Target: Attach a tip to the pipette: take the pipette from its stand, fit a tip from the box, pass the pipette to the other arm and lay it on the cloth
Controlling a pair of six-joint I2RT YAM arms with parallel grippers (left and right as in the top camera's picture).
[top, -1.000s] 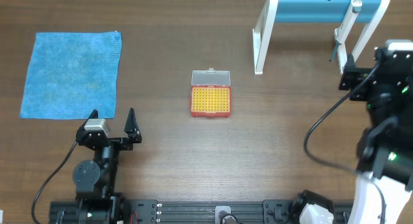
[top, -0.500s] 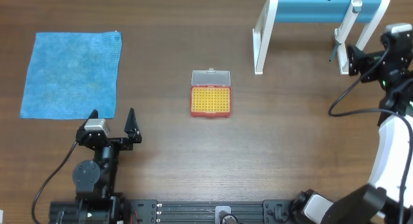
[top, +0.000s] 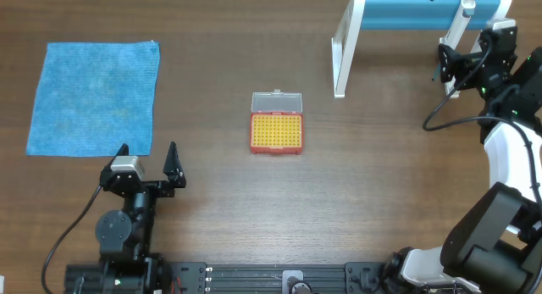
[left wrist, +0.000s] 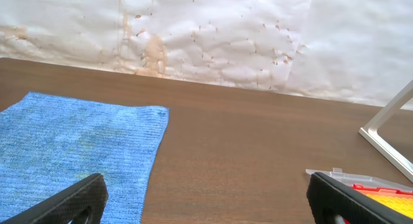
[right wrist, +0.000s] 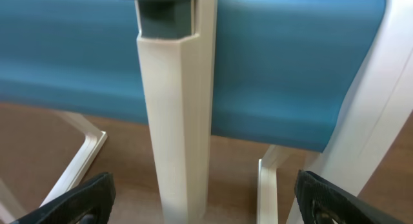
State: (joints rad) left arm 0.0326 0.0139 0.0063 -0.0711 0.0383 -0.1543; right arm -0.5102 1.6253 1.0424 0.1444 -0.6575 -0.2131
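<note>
Two arms stand at a brown wooden table [top: 254, 209], and both grippers are open and hold nothing. The slim white pipette [top: 453, 41] hangs on its stand [top: 406, 13], a white frame with a blue horizontal bar, at the table's far right corner; it sits near the bar's right end. The right gripper [top: 449, 67] is up against that end of the stand. In its wrist view the pale, upright pipette body [right wrist: 174, 114] rises in front of the blue bar [right wrist: 64, 56], between the spread black fingertips [right wrist: 80, 197] and apart from each of them, with the right gripper [right wrist: 206, 204] level with its upper part. The orange tip box [top: 276, 131], filled with yellow tips and with its clear lid folded back, sits near the middle of the table, well apart from the stand. The square blue microfibre cloth [top: 93, 99] lies flat at the far left. The left gripper [top: 148, 154] is held well above the table near the arm's base, just beside the cloth's near right corner, jaws wide. Its wrist view looks along the table over the cloth [left wrist: 64, 153] toward the box [left wrist: 371, 190], with one white leg of the stand [left wrist: 387, 130] beyond and the left gripper [left wrist: 210, 208] parted.
</note>
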